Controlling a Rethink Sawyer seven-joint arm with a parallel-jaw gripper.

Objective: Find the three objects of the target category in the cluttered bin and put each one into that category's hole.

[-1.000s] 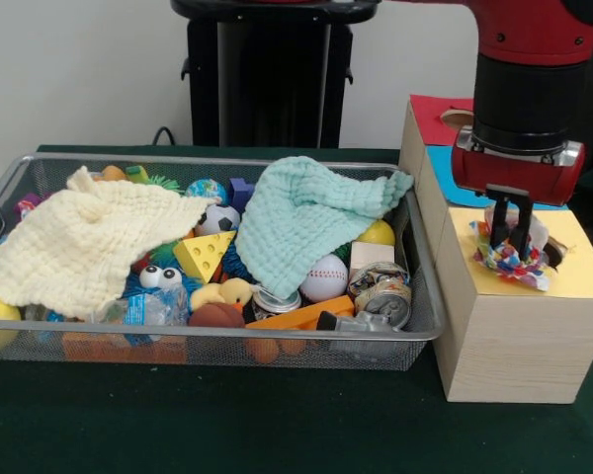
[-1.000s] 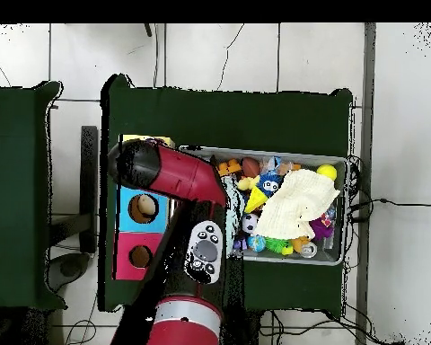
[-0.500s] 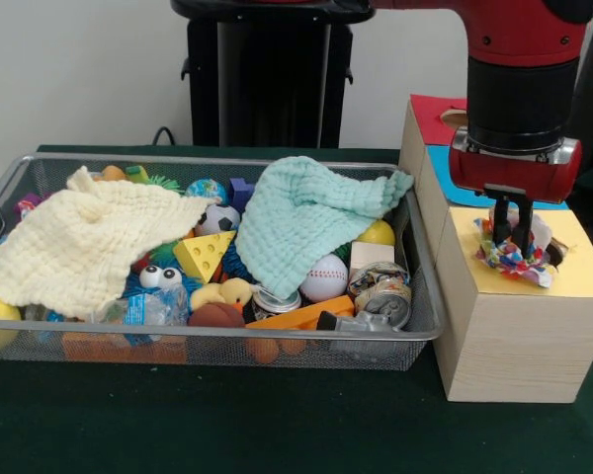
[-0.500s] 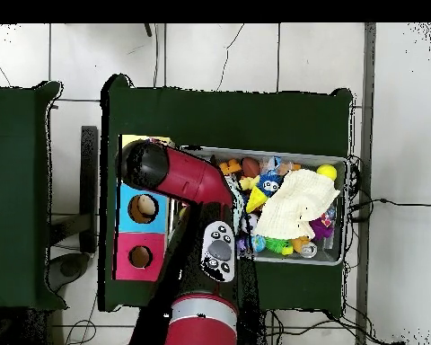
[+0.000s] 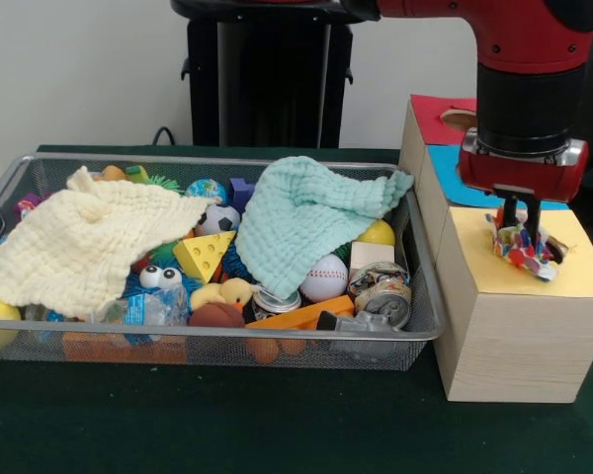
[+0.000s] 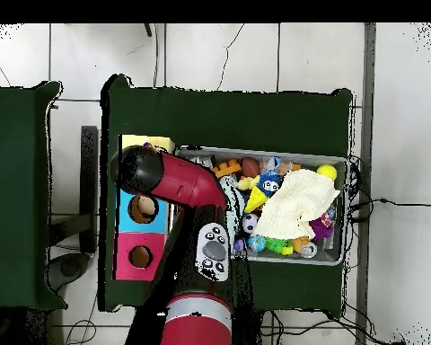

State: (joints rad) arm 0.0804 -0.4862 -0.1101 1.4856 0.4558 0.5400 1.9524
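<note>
My gripper [image 5: 522, 225] reaches down onto the yellow top [image 5: 573, 267] of the wooden box at the right in the front view. It is shut on a crumpled multicoloured cloth [image 5: 519, 249], which sits bunched at the yellow section's hole with much of it still above the top. In the wire bin [image 5: 227, 161] lie two more cloths: a pale yellow one [image 5: 79, 242] at the left and a mint green one [image 5: 306, 212] in the middle. In the overhead view the red arm [image 6: 179, 180] covers the gripper and the hole; the bin [image 6: 264, 151] is beside it.
The box also has a blue section [image 6: 144, 208] and a red section [image 6: 140, 257], each with a round hole. The bin holds a baseball [image 5: 326, 276], a soccer ball [image 5: 217, 219], a cheese wedge [image 5: 203, 255], crushed cans [image 5: 381, 291] and several other toys.
The gripper has shifted slightly right and pressed down; the multicoloured cloth, earlier bulging above the yellow top, is still mostly above the hole.
</note>
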